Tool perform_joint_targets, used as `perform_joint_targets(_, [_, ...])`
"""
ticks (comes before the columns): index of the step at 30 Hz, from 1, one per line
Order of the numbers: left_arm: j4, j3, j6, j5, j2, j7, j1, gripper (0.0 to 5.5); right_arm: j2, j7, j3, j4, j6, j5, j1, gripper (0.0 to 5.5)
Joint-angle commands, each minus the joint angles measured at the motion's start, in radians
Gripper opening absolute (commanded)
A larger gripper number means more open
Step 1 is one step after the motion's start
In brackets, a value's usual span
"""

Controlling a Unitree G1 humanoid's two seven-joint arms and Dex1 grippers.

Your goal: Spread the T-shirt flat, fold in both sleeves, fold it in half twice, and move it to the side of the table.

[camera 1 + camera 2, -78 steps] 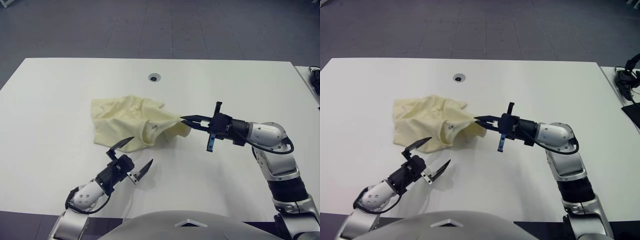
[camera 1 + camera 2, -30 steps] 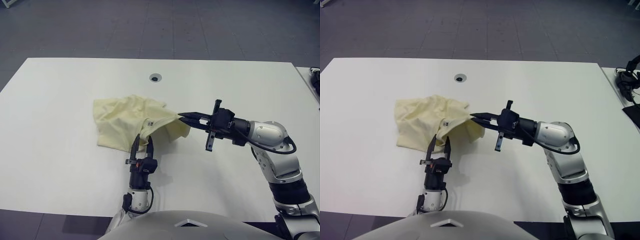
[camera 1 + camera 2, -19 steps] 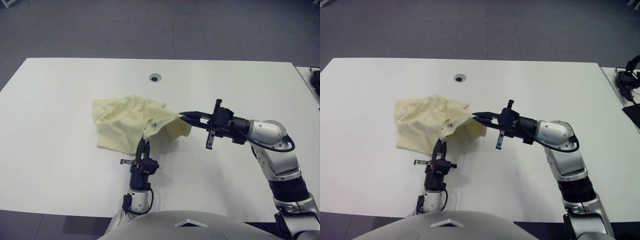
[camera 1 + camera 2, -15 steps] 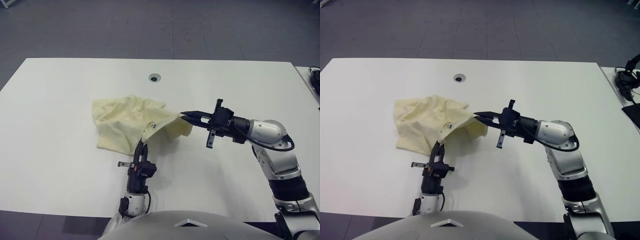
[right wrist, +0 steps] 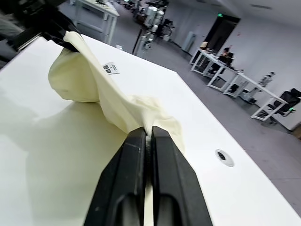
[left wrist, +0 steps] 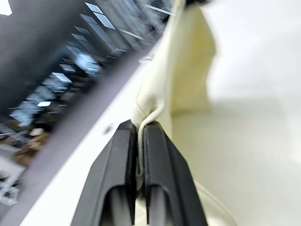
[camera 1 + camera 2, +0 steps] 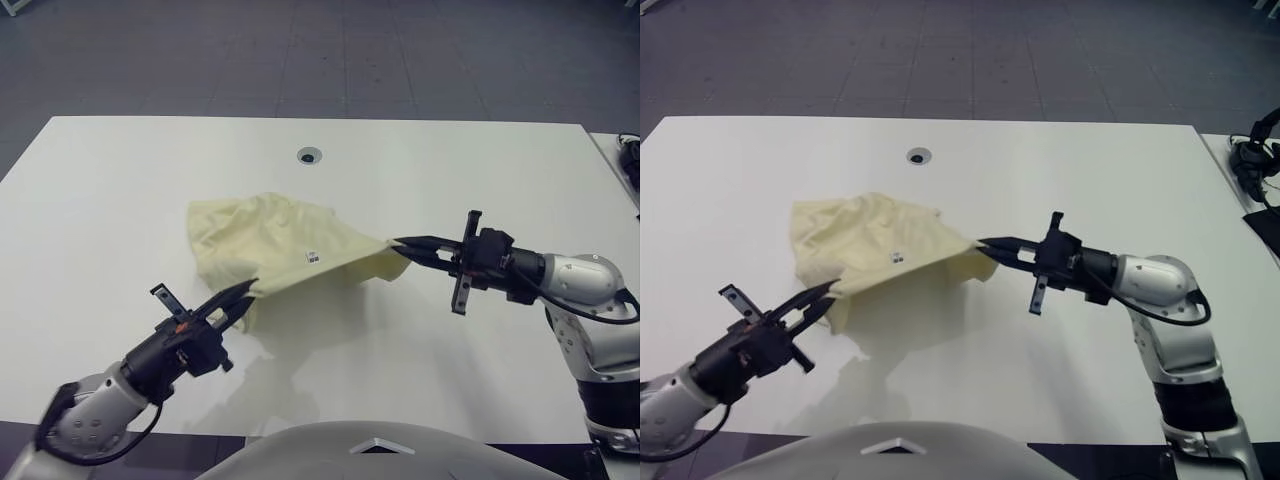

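A pale yellow T-shirt [image 7: 270, 240] lies bunched on the white table [image 7: 120, 180], its near edge lifted and stretched between both grippers. My left gripper [image 7: 243, 291] is shut on the shirt's near-left edge [image 6: 141, 123], held well above the front of the table. My right gripper [image 7: 403, 243] is shut on the shirt's right edge [image 5: 149, 126], held above the table to the right of the shirt. A small white label [image 7: 314, 257] shows on the taut fabric. The far part of the shirt rests crumpled on the table.
A round cable grommet [image 7: 309, 155] sits in the table behind the shirt. Dark cables and gear [image 7: 1252, 150] lie on a neighbouring surface at the far right. Wide bare tabletop surrounds the shirt on all sides.
My left gripper closed on the shirt's near edge and lifted it off the table. The right gripper moved right with its edge, stretching the fabric taut between them.
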Motion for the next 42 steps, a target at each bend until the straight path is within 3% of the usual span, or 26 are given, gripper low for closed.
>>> perform_joint_targets(1, [-0.072,0.227,0.103,-0.081,0.078,-0.21,0.076,0.03,-0.062,0.016,-0.042,-0.088,0.028,0.014,0.08,0.0])
perform_joint_targets(5, [-0.086,0.396,0.195,-0.134,0.138,-0.405,0.06,0.03,-0.096,0.008,-0.1,-0.149,0.084,0.077,0.109,0.0])
perform_joint_targets(10, [-0.053,0.504,0.33,-0.264,0.257,-0.596,-0.067,0.03,-0.136,0.023,-0.198,-0.229,0.169,0.223,0.167,0.0])
perform_joint_targets(19, [-0.037,0.546,0.57,-0.481,0.373,-0.826,-0.254,0.02,-0.173,0.043,-0.375,-0.297,0.27,0.397,0.254,0.0])
perform_joint_targets(23, [-0.023,0.521,0.6,-0.453,0.394,-0.872,-0.31,0.02,-0.18,0.05,-0.413,-0.301,0.288,0.413,0.267,0.0])
perform_joint_targets(25, [0.038,0.435,0.576,-0.406,0.443,-0.829,-0.404,0.02,-0.182,0.026,-0.371,-0.252,0.269,0.335,0.215,0.0])
perform_joint_targets(28, [0.223,0.116,0.479,-0.217,0.489,-0.716,-0.722,0.02,-0.173,-0.032,-0.24,-0.088,0.233,0.173,0.021,0.0])
perform_joint_targets(31, [0.685,-0.291,0.326,0.194,0.199,-0.64,-1.353,0.02,-0.103,-0.106,-0.081,0.253,0.161,-0.03,-0.324,0.0])
perform_joint_targets(33, [1.049,-0.447,0.212,0.433,0.028,-0.469,-1.684,0.02,-0.039,-0.217,-0.019,0.546,0.081,-0.167,-0.575,0.0])
perform_joint_targets(37, [1.509,-0.605,0.165,0.718,-0.13,0.051,-2.112,0.02,-0.01,-0.539,0.043,0.995,-0.091,-0.404,-0.949,0.0])
perform_joint_targets(42, [1.65,-0.679,0.157,0.85,-0.115,0.37,-2.394,0.02,-0.074,-0.805,0.065,1.084,-0.234,-0.564,-1.161,0.0])
